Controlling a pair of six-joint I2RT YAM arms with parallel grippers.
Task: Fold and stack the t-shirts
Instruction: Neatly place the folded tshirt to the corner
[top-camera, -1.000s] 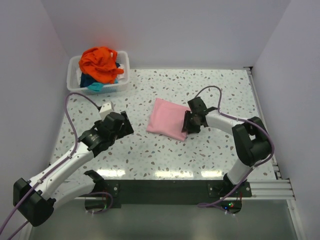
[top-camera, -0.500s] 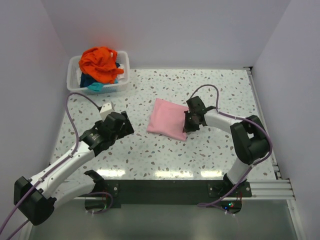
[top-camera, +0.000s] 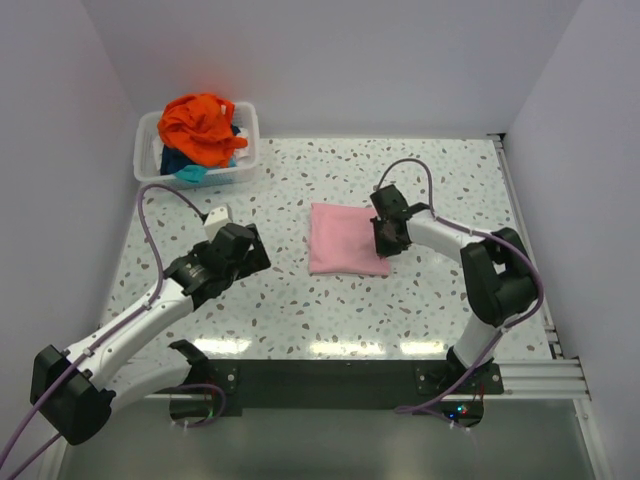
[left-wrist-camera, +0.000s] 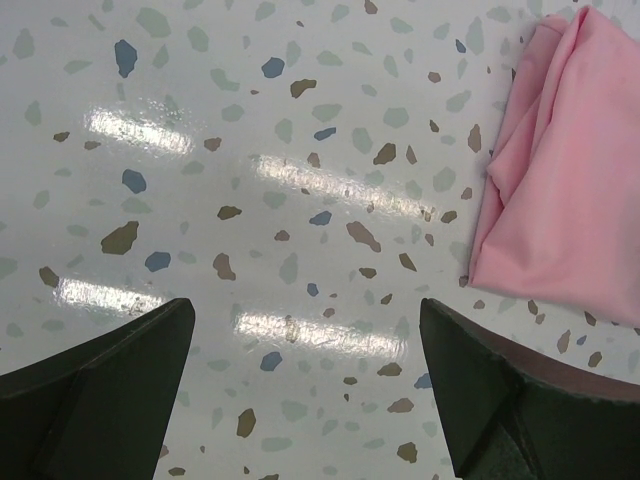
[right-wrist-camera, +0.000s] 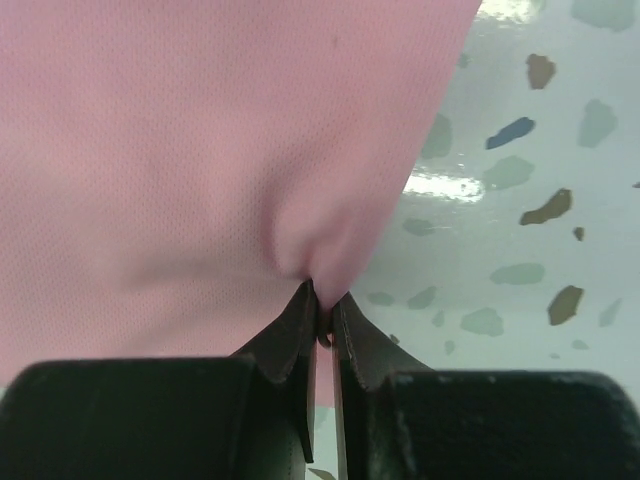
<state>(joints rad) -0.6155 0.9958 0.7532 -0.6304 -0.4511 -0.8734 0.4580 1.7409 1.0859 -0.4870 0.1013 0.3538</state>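
Watching folded light pink cloth t-shirt (top-camera: 345, 240) lying flat mid-bench on speckled white bench (top-camera: 300, 300). My right end effector (right-wrist-camera: 322, 302) is pinching shirt's 3 o'clock edge, jaws closed tight on fabric. My left end effector (left-wrist-camera: 305, 330) is hovering spread wide, gripping nothing, off shirt's 9 o'clock side, apart from it. Crumpled bright orange cloth t-shirt (top-camera: 200, 125) is heaping over teal one (top-camera: 188, 172) in white plastic bin (top-camera: 146, 140) at 11 o'clock.
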